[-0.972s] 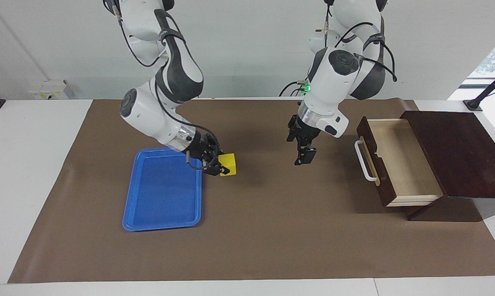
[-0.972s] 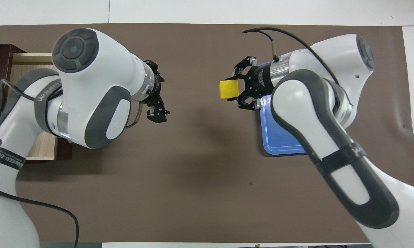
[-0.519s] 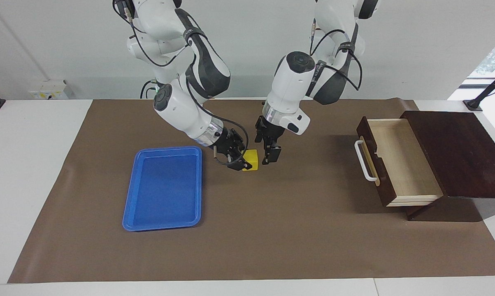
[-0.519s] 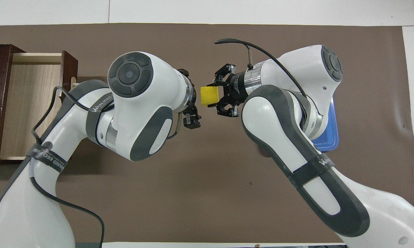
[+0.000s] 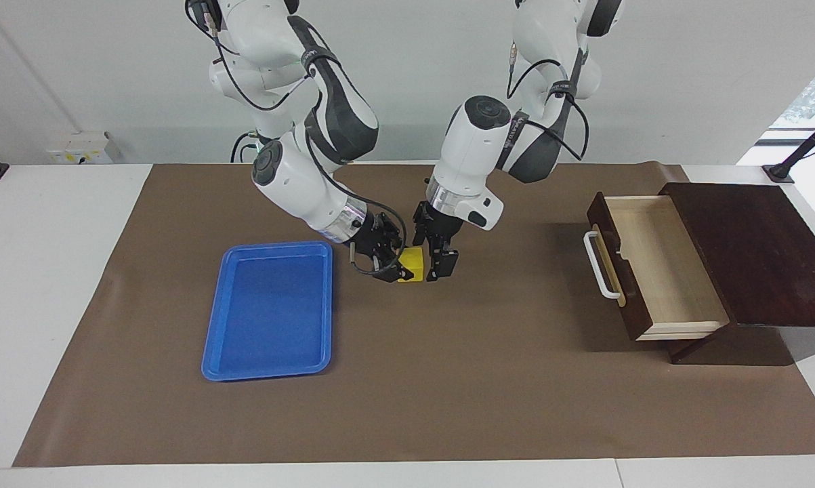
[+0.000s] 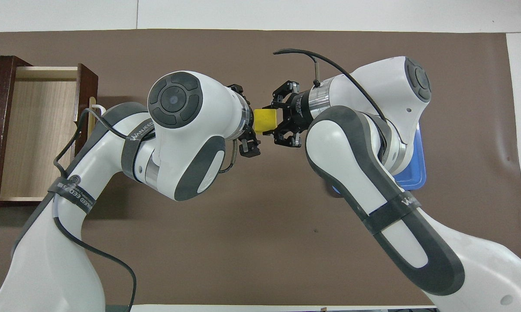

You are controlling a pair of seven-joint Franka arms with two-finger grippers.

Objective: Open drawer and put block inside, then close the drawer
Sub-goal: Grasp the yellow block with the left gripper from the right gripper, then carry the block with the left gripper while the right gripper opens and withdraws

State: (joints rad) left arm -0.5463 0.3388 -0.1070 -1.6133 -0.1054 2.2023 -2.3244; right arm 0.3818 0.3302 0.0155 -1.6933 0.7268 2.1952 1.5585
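The yellow block (image 5: 414, 263) is held in my right gripper (image 5: 399, 270), which is shut on it over the middle of the mat, between the tray and the drawer. It also shows in the overhead view (image 6: 265, 120). My left gripper (image 5: 436, 263) is open right beside the block, on its drawer side, with one finger (image 6: 250, 148) showing past the wrist. I cannot tell if it touches the block. The dark wooden drawer (image 5: 661, 264) stands pulled out of its box at the left arm's end, its pale inside (image 6: 35, 130) bare, its white handle (image 5: 601, 268) facing the mat's middle.
A flat blue tray (image 5: 268, 312) lies on the brown mat toward the right arm's end, partly under the right arm in the overhead view (image 6: 409, 178). The dark box (image 5: 759, 251) around the drawer sits at the mat's edge.
My right gripper carried the block from beside the tray toward the mat's middle. My left gripper swung from near the drawer to right beside the block.
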